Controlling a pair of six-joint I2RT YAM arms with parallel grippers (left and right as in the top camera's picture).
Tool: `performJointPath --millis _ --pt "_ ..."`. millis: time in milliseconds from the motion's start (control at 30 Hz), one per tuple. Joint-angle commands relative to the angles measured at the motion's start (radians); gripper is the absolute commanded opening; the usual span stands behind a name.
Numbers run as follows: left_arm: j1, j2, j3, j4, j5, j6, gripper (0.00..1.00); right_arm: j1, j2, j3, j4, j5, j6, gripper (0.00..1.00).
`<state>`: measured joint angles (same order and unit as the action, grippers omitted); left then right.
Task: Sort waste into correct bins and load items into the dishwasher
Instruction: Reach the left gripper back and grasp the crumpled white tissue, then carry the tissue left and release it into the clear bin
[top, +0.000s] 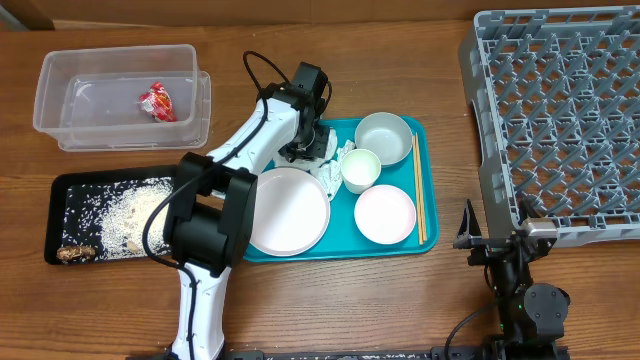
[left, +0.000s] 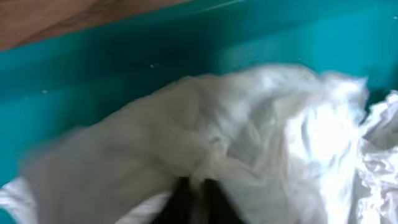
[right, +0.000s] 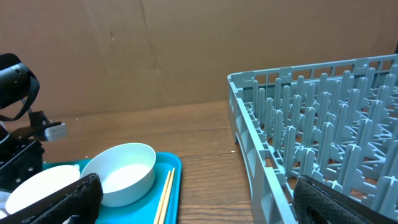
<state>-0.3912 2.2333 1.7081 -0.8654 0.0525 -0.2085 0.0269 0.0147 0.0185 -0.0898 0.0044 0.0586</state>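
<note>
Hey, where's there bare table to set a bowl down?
Bare table lies between the teal tray and the rack, and beyond the tray, from tub to rack. The tray itself is crowded with dishes, and the left gripper is on the napkin there.

Overhead: straight down, far, covers whole table (top: 400, 300) incl. teal tray (top: 342, 236) and dish rack (top: 560, 120). Left wrist: jammed right against crumpled napkin (left: 267, 124) on the tray, blurred. Right wrist: low, near table level, facing across; shares rack and pale bowl (right: 124, 171) with overhead.
</note>
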Motion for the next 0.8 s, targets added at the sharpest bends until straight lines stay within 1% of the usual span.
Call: performJointPath --millis 0,167,367,533,767 --pt "0.005 -0.005 0.028 -0.003 0.014 0.001 0.04 0.000 -0.012 -0.011 0.006 0.002 -0.003 1.00" --pt "0.041 -0.090 0.147 -0.059 -0.020 -0.070 0.04 0.000 -0.012 -0.011 0.006 0.002 -0.003 1.00" --pt "0.124 -0.241 0.305 -0.095 -0.157 -0.173 0.04 0.000 -0.012 -0.011 0.006 0.002 -0.003 1.00" --pt "0.233 -0.332 0.321 -0.092 -0.282 -0.273 0.04 0.000 -0.012 -0.011 0.006 0.002 -0.003 1.00" --pt "0.409 -0.289 0.313 -0.100 -0.351 -0.316 0.05 0.000 -0.012 -0.011 0.006 0.002 -0.003 1.00"
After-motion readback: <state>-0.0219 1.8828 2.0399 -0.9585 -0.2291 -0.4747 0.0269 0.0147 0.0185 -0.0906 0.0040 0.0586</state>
